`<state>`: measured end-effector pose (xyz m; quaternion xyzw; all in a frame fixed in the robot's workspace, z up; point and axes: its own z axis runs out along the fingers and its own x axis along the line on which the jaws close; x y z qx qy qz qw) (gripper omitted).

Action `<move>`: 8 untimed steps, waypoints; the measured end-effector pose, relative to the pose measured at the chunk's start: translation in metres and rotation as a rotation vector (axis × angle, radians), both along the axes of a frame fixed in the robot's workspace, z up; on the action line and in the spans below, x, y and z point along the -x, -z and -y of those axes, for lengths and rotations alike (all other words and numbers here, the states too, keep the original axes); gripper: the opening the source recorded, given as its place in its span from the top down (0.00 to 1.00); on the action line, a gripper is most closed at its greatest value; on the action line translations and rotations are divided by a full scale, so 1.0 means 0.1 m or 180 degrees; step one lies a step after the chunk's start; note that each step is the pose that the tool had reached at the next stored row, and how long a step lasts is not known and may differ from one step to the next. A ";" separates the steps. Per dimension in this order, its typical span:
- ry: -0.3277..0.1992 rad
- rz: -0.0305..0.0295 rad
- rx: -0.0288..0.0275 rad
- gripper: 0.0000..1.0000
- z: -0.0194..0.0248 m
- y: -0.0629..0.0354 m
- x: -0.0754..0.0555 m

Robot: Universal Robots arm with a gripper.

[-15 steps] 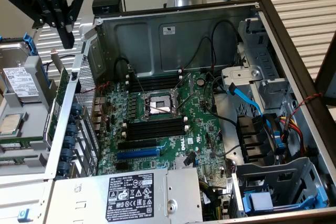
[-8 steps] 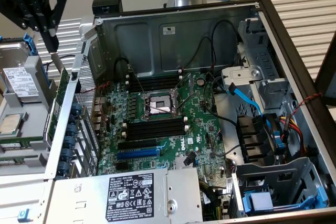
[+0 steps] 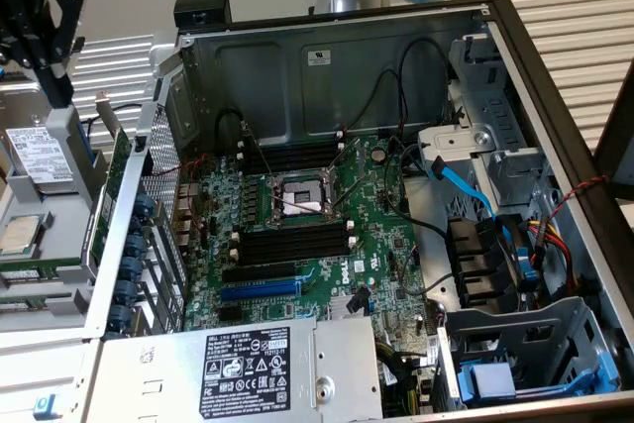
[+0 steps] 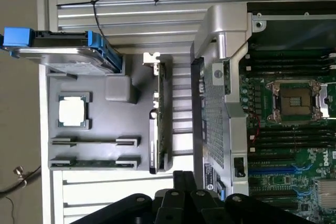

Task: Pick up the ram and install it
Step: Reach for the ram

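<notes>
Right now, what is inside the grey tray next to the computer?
The grey tray holds a processor chip, the ram in a groove, a blue-framed drive and an upright card. Whatever lies under the drive is covered.

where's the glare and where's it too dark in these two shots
Exterior view: soft even light, the power supply cover shines pale, and the motherboard lies dimmer down inside the case. Wrist view: the processor on the grey tray glares near white, the case edge catches bright light, and the gripper is a black shape with little detail.
</notes>
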<state>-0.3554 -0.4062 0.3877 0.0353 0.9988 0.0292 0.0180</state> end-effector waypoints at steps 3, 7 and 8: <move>0.0000 0.0000 0.0000 0.89 0.006 0.004 0.14; 0.0000 0.0000 0.0000 0.89 0.013 0.010 0.32; 0.0000 0.0000 0.0000 0.89 0.014 0.012 0.36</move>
